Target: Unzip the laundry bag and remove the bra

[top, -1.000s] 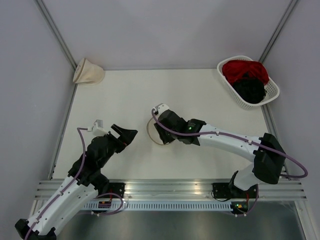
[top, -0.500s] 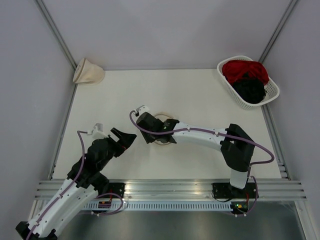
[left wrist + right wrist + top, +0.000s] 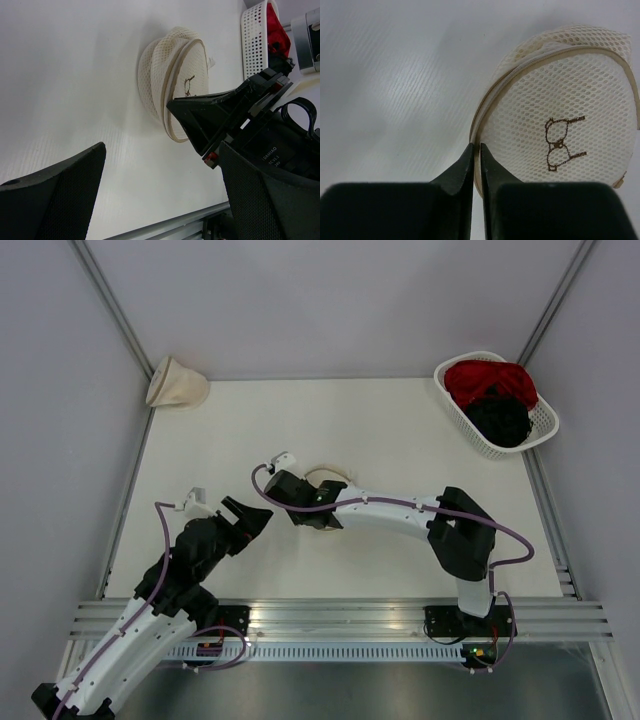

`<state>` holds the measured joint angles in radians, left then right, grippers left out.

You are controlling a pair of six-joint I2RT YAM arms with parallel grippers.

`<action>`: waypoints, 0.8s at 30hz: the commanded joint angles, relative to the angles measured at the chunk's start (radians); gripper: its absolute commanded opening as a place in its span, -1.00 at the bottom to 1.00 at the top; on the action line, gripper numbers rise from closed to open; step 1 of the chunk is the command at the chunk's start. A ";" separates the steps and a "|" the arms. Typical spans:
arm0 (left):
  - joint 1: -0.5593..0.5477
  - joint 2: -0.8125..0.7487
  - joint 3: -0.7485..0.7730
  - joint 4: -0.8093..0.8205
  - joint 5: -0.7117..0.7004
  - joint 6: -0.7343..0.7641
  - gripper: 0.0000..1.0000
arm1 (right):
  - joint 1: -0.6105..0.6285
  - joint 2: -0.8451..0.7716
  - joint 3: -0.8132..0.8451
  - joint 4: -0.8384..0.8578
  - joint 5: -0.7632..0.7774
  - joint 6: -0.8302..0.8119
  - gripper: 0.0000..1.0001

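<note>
The bag lies at the middle of the table. From above, only its far rim shows past the right arm. The right wrist view shows its mesh face, mark and zip seam. The right gripper has its fingers almost together, tips at that seam; a pinch cannot be told. The left gripper, spread wide, holds nothing near the bag.

white table carries the laundry bag, a cone bag, a basket.

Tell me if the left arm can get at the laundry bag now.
Probably only partly: the right gripper sits at the rim of the laundry bag, between it and the open left gripper.
</note>
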<state>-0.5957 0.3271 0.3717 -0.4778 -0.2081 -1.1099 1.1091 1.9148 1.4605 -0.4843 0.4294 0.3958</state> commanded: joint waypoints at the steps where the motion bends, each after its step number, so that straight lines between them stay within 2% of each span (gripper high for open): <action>1: 0.000 0.003 0.012 0.007 -0.007 -0.008 0.93 | 0.006 0.016 0.041 -0.013 0.054 0.000 -0.77; 4: 0.000 0.001 0.010 0.008 -0.005 -0.010 0.93 | 0.006 0.010 0.040 -0.014 0.054 -0.002 -0.99; 8: 0.000 -0.002 0.009 0.007 -0.001 -0.008 0.93 | 0.006 -0.031 0.023 -0.017 0.052 -0.003 -0.99; 11: 0.000 0.000 0.010 0.011 0.003 -0.007 0.92 | 0.006 -0.124 -0.009 -0.014 0.055 0.001 -0.99; 15: 0.000 0.015 0.004 0.054 0.018 0.016 0.92 | 0.006 -0.213 -0.046 -0.062 0.167 0.031 -0.99; 17: 0.000 0.039 -0.005 0.138 0.059 0.060 0.91 | 0.006 -0.244 -0.067 -0.109 0.261 0.051 -0.99; 20: 0.000 0.130 0.010 0.249 0.113 0.140 0.91 | 0.000 -0.315 -0.110 -0.149 0.321 0.077 -0.99; 24: 0.000 0.382 0.093 0.355 0.174 0.249 0.91 | -0.011 -0.381 -0.164 -0.175 0.377 0.110 -0.99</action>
<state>-0.5961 0.5762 0.3908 -0.2741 -0.1036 -0.9943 1.1057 1.5799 1.3338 -0.6014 0.7059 0.4652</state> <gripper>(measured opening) 0.957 0.004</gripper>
